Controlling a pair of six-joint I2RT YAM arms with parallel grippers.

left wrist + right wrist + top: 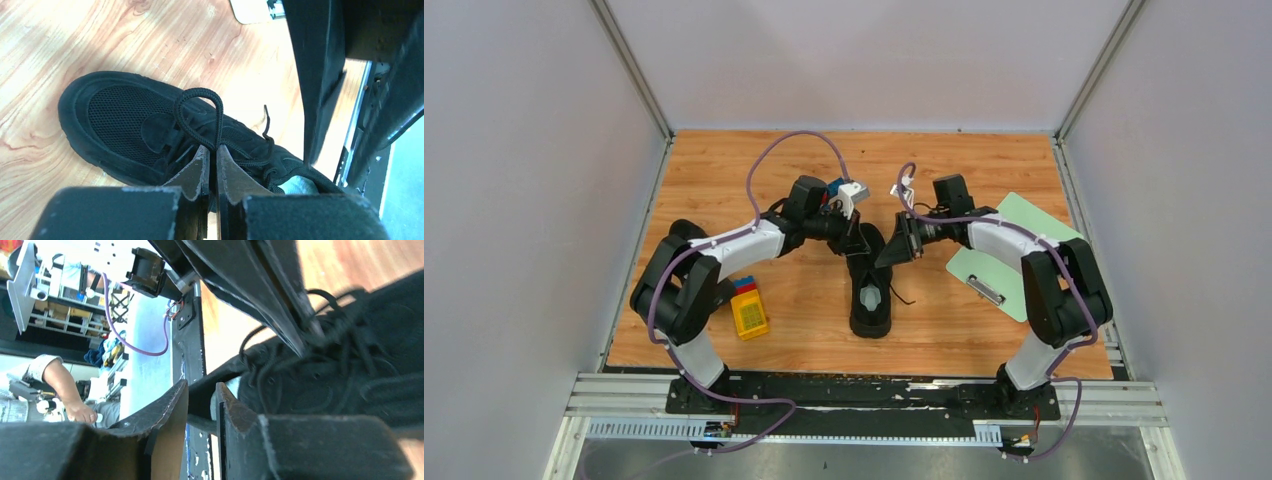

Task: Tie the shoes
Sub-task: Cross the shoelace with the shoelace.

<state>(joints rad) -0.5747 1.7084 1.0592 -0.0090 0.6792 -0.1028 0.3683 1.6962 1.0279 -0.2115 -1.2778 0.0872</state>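
Observation:
One black shoe [870,292] lies mid-table, toe away from the arms, with its pale insole showing. My left gripper [854,240] hangs over the laced part of the shoe [115,120]. It [211,148] is shut on the base of a black lace loop [200,90] that stands up above the tongue. My right gripper [892,252] has its fingertips over the shoe [350,380], near the lacing. Its jaws [201,387] stand apart with nothing between them. A loose lace end [265,120] trails off the shoe's side.
A pale green clipboard [1004,255] lies to the right, partly under my right arm. A yellow block with red and blue pieces [749,312] sits at the left front. Grey walls close in the wooden table [724,170] on three sides.

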